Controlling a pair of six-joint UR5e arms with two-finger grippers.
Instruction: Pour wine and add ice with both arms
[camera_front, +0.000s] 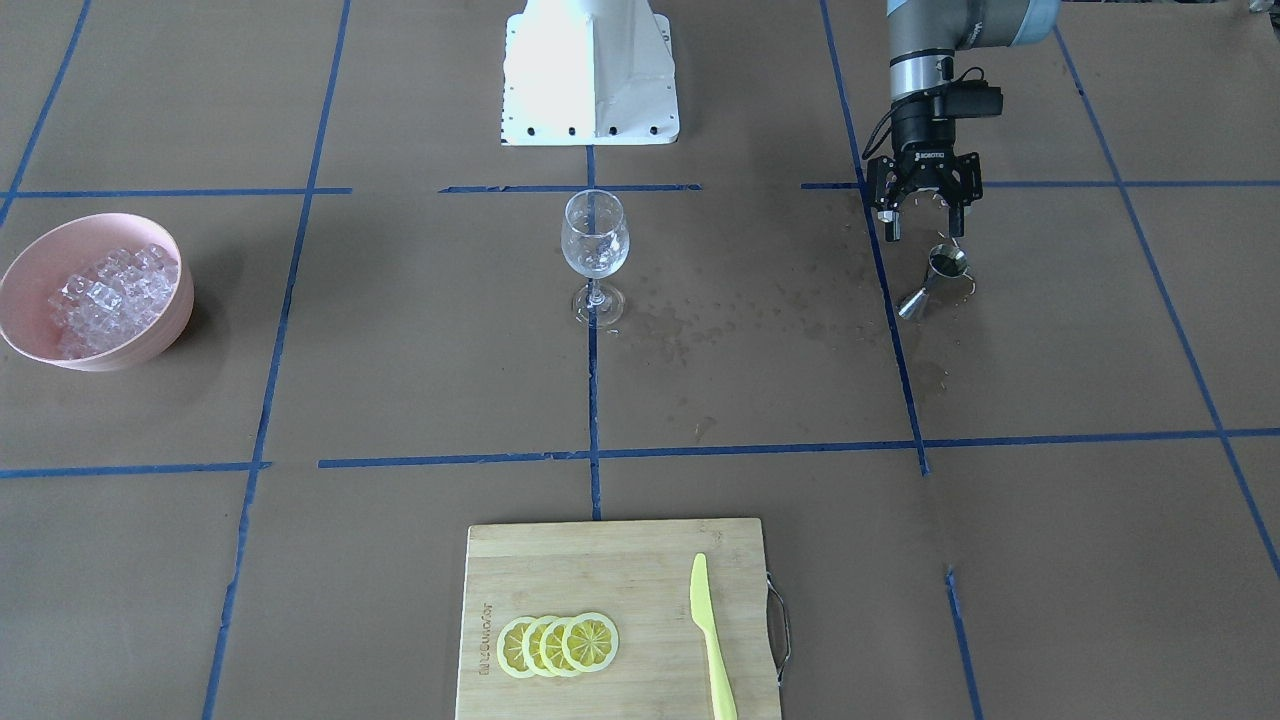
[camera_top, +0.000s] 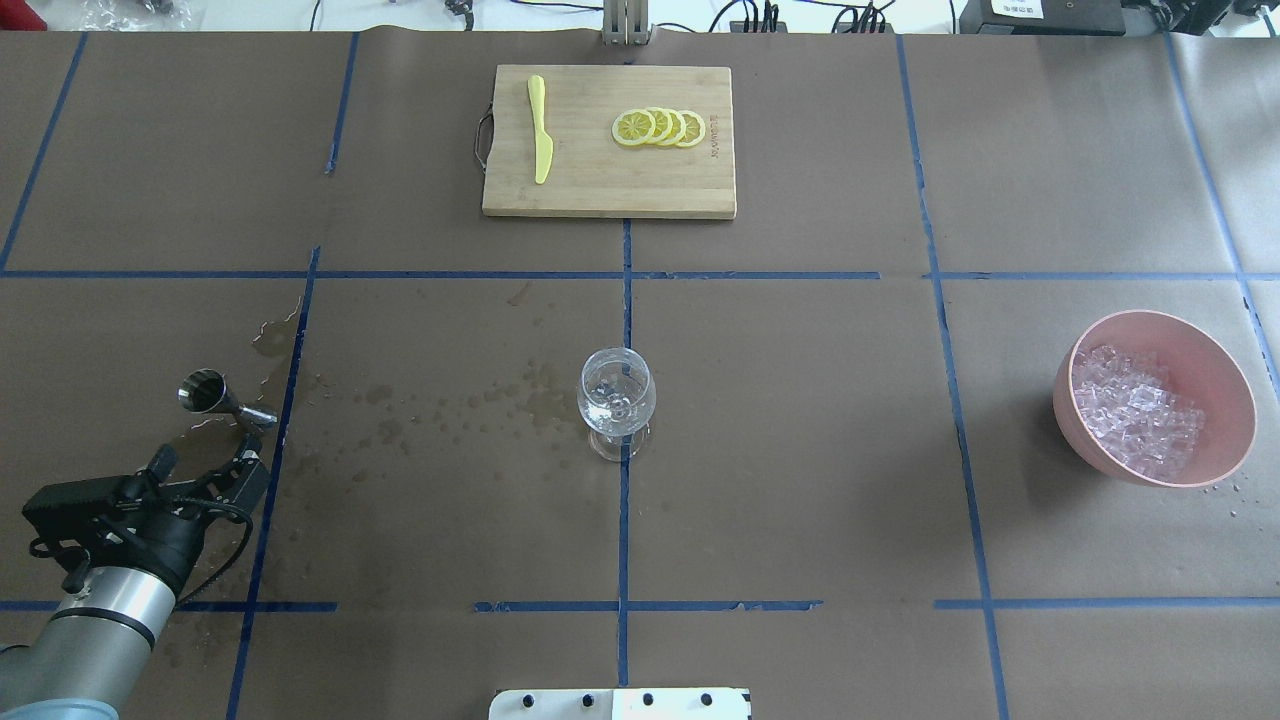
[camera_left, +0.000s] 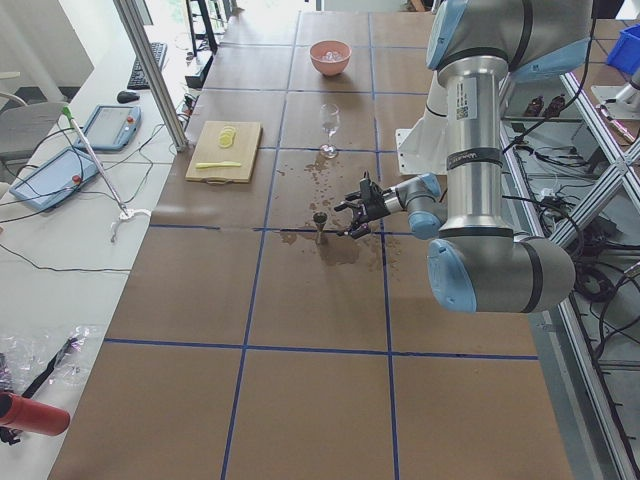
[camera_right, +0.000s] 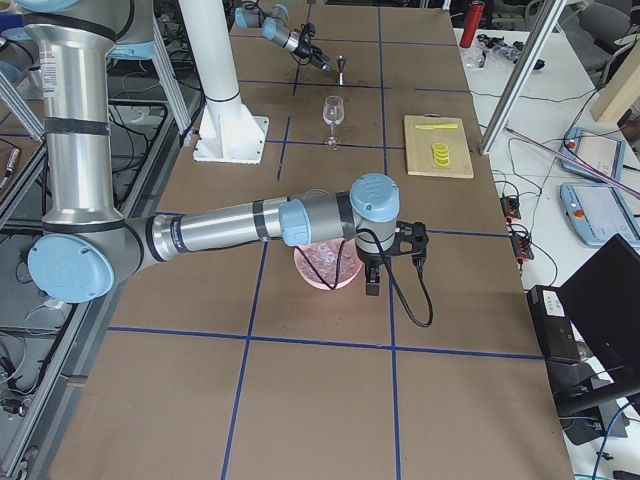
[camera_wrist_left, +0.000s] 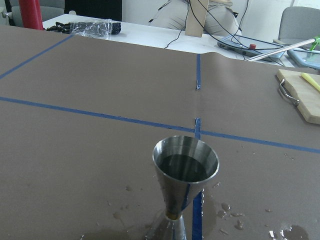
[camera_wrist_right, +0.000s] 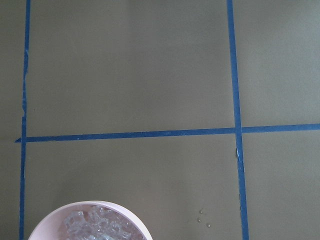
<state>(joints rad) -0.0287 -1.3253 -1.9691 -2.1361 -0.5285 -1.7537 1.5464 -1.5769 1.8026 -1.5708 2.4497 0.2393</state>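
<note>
A steel jigger (camera_front: 935, 280) stands on the table and holds a little clear wine (camera_wrist_left: 185, 167). My left gripper (camera_front: 925, 215) is open and empty, just behind the jigger (camera_top: 215, 395) and apart from it. A clear wine glass (camera_front: 594, 240) stands upright at the table's middle (camera_top: 617, 400); I cannot tell whether it holds liquid. A pink bowl (camera_top: 1230, 390) of ice cubes (camera_top: 1135, 410) sits on the robot's right. My right gripper (camera_right: 372, 283) hangs beside the bowl (camera_right: 325, 268); it is open. The right wrist view shows the bowl's rim (camera_wrist_right: 90, 205).
A wooden cutting board (camera_front: 600, 560) with lemon slices (camera_front: 558, 645) and a yellow knife (camera_front: 712, 640) lies at the far side from the robot. Wet patches (camera_top: 450, 410) spread between jigger and glass. The white base block (camera_front: 590, 70) stands behind the glass.
</note>
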